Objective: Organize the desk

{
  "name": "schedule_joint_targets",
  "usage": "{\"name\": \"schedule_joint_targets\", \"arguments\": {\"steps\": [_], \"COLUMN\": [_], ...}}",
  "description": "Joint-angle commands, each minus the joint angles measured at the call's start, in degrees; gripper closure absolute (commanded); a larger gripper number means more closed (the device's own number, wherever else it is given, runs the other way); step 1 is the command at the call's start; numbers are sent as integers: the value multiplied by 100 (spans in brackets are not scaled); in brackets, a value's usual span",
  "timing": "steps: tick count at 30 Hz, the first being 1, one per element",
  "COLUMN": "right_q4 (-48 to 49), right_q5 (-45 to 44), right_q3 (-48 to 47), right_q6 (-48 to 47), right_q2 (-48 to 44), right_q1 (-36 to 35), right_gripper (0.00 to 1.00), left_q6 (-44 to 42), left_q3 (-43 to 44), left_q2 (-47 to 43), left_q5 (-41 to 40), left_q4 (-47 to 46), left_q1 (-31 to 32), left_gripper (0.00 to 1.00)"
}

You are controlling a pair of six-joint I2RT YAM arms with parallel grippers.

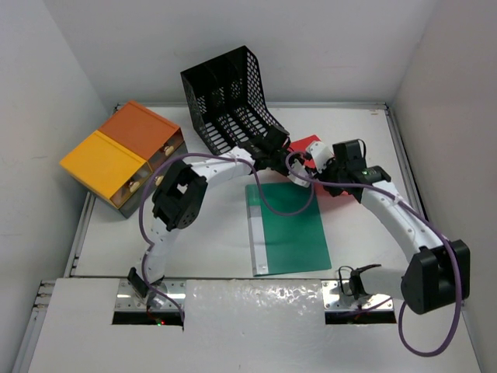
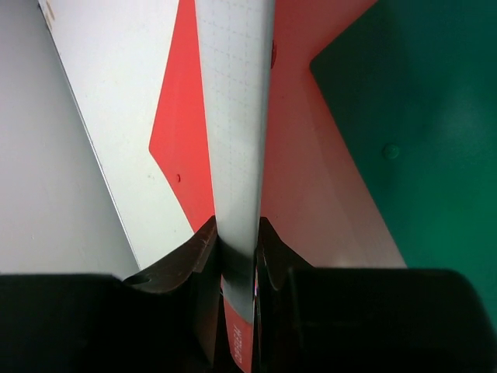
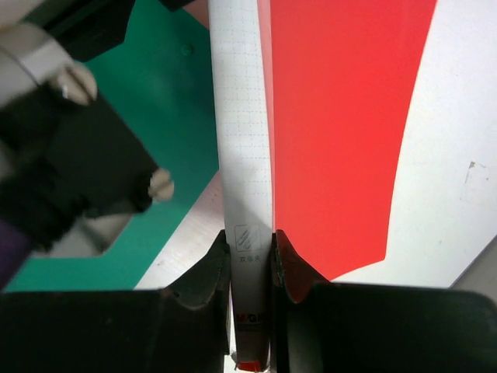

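By my judgement the desk (image 1: 210, 249) is only at an early stage of being put in order. The black mesh file rack (image 1: 229, 93) stands at the far middle, and no folder shows in its slots. Just in front of the rack, toward its right, the red folder (image 1: 304, 144) is gripped from both ends. The left jaws are clamped on its white spine strip (image 2: 233, 116), and the right jaws are closed on the same strip at the opposite end, with the red cover fanning away beside them. It looks lifted rather than lying flat. The green folder (image 1: 291, 229) lies flat well in front of the rack, untouched. The orange-yellow drawer box (image 1: 120, 155) sits askew to the left of the rack. What is left, I reckon, is to get the red folder into the rack, and then to deal with the green one.
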State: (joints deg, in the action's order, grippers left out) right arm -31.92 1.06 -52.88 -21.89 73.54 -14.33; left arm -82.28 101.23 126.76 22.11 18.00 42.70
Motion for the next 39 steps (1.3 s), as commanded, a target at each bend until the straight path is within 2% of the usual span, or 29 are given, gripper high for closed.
{"name": "schedule_joint_targets", "arguments": {"steps": [1,3,4,6,8,11,14,15,20,23,24,27,28,30,32,33,39], "right_q4": [529,529,503,398,136,-207,-507,-569,-912,-965,-982,-983,-826,-702,-640,-640,-122], "right_q5": [-556,-345,-265,-124,7,175,219,219,175,333,351,220,-164,-509,-423,-370,-466], "right_q3": [225,313,314,331,288,226,173,147,24,-12,-20,23,50,59,-238,-405,-802], "right_q6": [352,378,405,422,396,309,238,212,71,88,97,97,123,89,167,220,238], "right_q2": [-436,-796,-902,-1173,-1280,-1447,-1658,-1719,-2010,-2010,-2001,-2019,-2028,-1818,-1302,-1098,-131], "right_q1": [123,123,132,132,123,123,123,123,132,123,123,123,123,123,123,114,123], "right_gripper": [100,100,100,100,100,100,100,100,100,100,100,100,100,67,53,48,46], "left_q6": [344,336,283,230,309,432,432,432,423,414,484,573,538,214,177,160,19], "left_q3": [20,-24,-24,-16,46,290,573,608,810,872,872,907,933,951,951,960,855], "left_q2": [-749,-732,-697,-627,-547,-337,-126,-47,182,244,209,104,77,-19,-125,-151,-397], "left_q5": [892,813,821,909,997,1006,1067,1085,1112,1207,1260,1445,1437,1498,1577,1595,1718], "left_q4": [169,116,116,108,11,-147,-139,-174,-288,-279,-279,-113,-17,405,555,590,775], "left_q1": [98,90,55,-24,-77,-148,-253,-314,-508,-491,-473,-473,-473,-464,-455,-447,-447], "left_gripper": [99,94,84,70,64,62,68,75,79,91,100,100,100,100,100,100,100]}}
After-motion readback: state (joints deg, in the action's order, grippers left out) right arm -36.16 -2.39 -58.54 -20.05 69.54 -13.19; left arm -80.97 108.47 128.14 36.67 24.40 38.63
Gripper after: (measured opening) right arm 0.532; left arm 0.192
